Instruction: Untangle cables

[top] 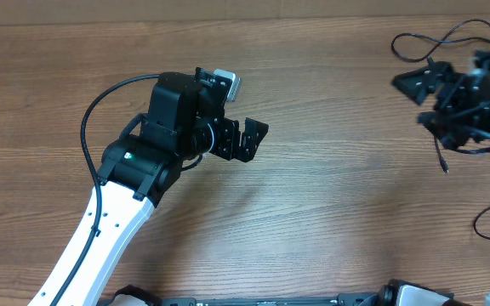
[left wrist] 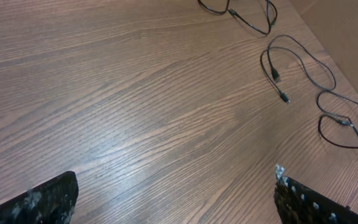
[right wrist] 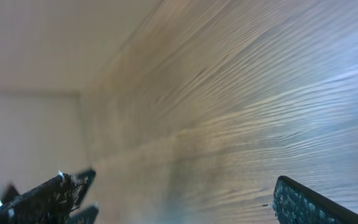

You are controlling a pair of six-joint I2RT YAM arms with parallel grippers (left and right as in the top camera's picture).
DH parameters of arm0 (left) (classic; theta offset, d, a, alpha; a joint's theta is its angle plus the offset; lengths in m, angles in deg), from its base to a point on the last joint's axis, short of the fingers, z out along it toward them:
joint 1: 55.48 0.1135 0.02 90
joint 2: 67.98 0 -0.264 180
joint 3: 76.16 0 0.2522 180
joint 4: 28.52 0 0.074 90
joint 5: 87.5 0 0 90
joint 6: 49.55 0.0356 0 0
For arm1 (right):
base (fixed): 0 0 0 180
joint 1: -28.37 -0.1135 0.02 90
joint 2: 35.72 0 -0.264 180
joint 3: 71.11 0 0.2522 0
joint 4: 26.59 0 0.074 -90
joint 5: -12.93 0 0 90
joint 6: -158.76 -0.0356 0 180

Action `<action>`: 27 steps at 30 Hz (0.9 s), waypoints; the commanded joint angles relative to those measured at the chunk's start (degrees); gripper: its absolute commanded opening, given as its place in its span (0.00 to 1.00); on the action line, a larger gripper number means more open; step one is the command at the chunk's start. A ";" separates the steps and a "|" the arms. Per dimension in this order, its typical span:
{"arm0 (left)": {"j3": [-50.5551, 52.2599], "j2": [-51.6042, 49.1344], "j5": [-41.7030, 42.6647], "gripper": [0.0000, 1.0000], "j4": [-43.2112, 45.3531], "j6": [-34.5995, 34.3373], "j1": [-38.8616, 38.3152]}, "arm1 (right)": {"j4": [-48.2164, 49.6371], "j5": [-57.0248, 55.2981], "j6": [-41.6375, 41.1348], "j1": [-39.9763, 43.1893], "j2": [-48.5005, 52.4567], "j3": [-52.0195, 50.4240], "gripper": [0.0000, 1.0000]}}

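Note:
Several thin black cables lie as loose loops at the table's far right. In the overhead view one loop [top: 436,40] is at the top right, a cord with a plug end [top: 442,160] hangs below the right arm, and another loop [top: 483,223] lies lower right. My right gripper [top: 415,100] is open among them; its wrist view [right wrist: 179,199] is blurred and shows bare wood between the fingers. My left gripper [top: 249,140] is open and empty over mid-table. Its wrist view [left wrist: 176,199] shows the cables [left wrist: 284,68] far ahead, with more [left wrist: 340,118] to the right.
The wooden table [top: 330,212] fills the view. A pale wall or board edge runs along the top [top: 245,10]. The left arm's own thick black wire [top: 88,119] arcs beside it.

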 commanded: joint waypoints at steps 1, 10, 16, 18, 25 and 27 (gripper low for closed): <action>-0.59 0.87 -0.37 1.00 0.07 0.28 -0.02 | 0.44 -0.15 5.77 -5.29 0.20 0.74 1.00; -0.59 0.87 -0.37 1.00 0.07 0.28 -0.02 | 2.49 -15.32 6.10 -18.97 1.51 -0.81 1.00; -0.59 0.87 -0.37 1.00 0.07 0.28 -0.02 | 3.32 -15.41 6.08 -20.44 2.12 -0.81 1.00; -0.59 0.87 -0.37 1.00 0.07 0.28 -0.02 | 3.32 -15.41 6.08 -20.44 2.12 -0.81 1.00; -0.59 0.87 -0.37 0.99 0.07 0.28 -0.02 | 3.32 -15.41 6.08 -20.44 2.12 -0.81 1.00; -0.59 0.85 -0.37 1.00 0.07 0.28 -0.02 | 3.32 -15.41 6.08 -20.44 2.12 -0.81 1.00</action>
